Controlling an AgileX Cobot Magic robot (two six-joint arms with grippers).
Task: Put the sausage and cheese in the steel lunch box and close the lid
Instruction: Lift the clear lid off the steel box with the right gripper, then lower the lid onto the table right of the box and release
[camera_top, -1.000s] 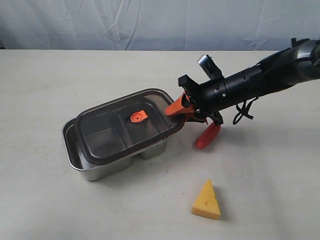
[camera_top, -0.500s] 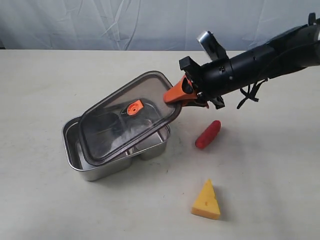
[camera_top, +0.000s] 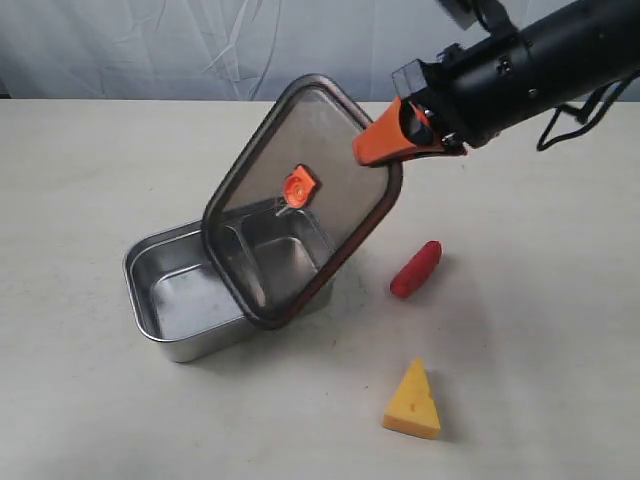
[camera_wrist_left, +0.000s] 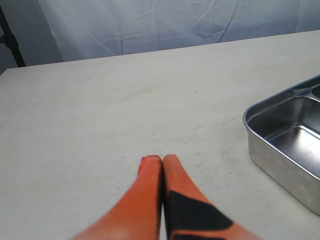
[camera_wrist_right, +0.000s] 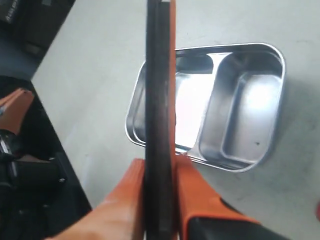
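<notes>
My right gripper (camera_top: 385, 140) is shut on the rim of the dark see-through lid (camera_top: 300, 215), which hangs tilted steeply above the steel lunch box (camera_top: 160, 300). The lid's orange valve (camera_top: 298, 186) faces the exterior camera. In the right wrist view the lid (camera_wrist_right: 159, 90) runs edge-on between the orange fingers (camera_wrist_right: 192, 192), with the lunch box (camera_wrist_right: 245, 107) open and empty below. The red sausage (camera_top: 416, 268) lies on the table right of the box. The yellow cheese (camera_top: 413, 402) wedge sits nearer the front. My left gripper (camera_wrist_left: 158, 160) is shut on nothing, well above the table beside the box (camera_wrist_left: 285, 145).
A pale cloth backdrop (camera_top: 200, 45) hangs behind the beige table (camera_top: 90, 180). Dark equipment (camera_wrist_right: 30, 165) stands past the table's edge in the right wrist view.
The right gripper has risen and swung back with the lid, lifting it off the lunch box from nearly flat to steeply tilted. The sausage, once half hidden by the gripper, now shows fully.
</notes>
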